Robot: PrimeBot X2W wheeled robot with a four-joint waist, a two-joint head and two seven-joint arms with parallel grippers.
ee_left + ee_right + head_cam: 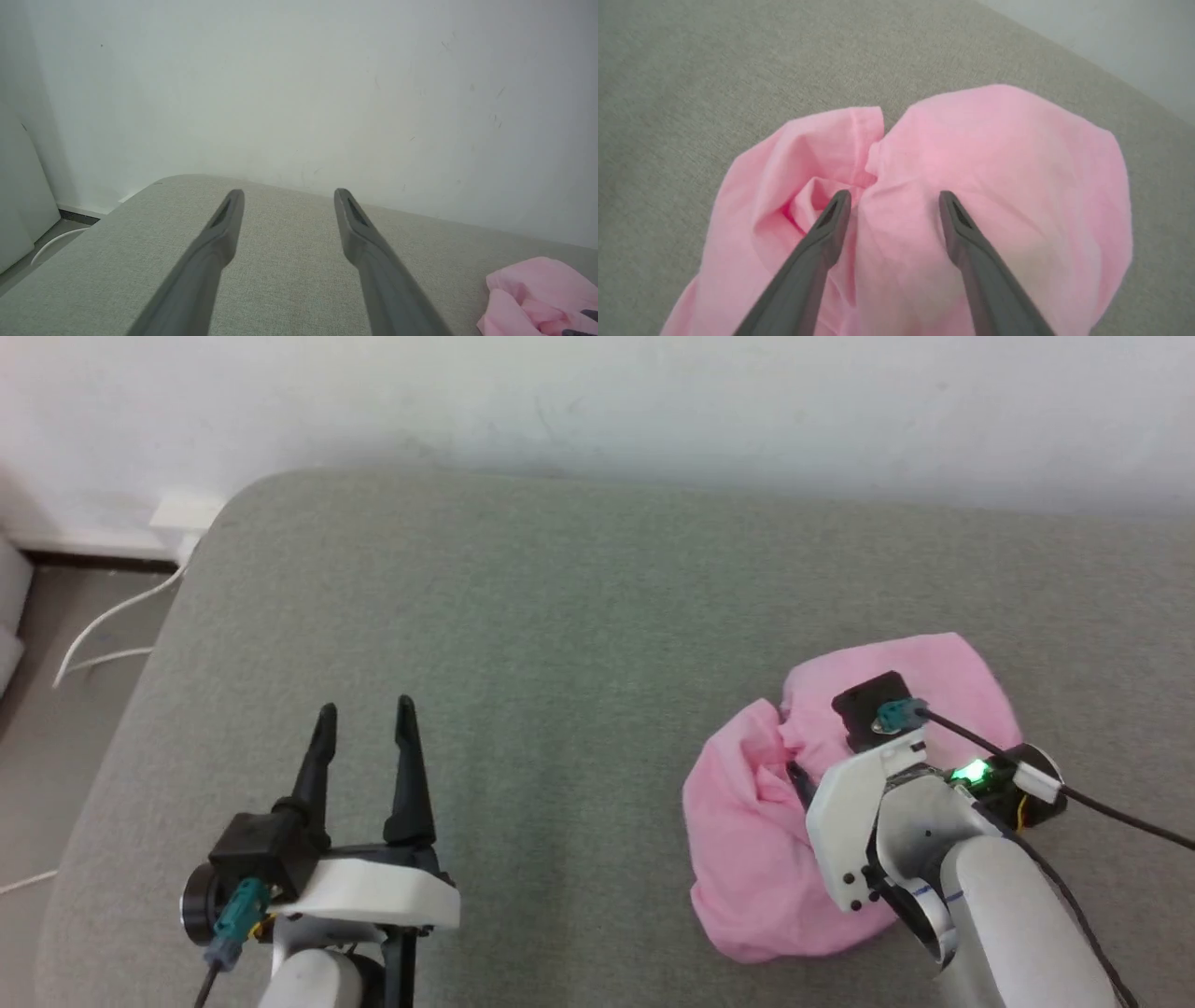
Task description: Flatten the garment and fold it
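The light pink garment [747, 840] lies crumpled in a loose heap on the right of the grey padded surface [560, 644]. Its folds bunch toward a crease in the middle [873, 163]. My right gripper [894, 198] hangs over the heap, open, fingers pointing down at the crease with a ridge of cloth between them; whether the tips touch the cloth is unclear. My left gripper [366, 714] stands open and empty at the lower left, well apart from the garment. In the left wrist view the left gripper [287, 196] points at the wall, and the garment [537, 289] shows at the lower right.
A white wall [597, 392] runs along the far edge of the padded surface. The surface's rounded left corner drops to the floor, where a white cable [103, 625] runs from a wall socket [187, 513]. Bare surface stretches between the two grippers.
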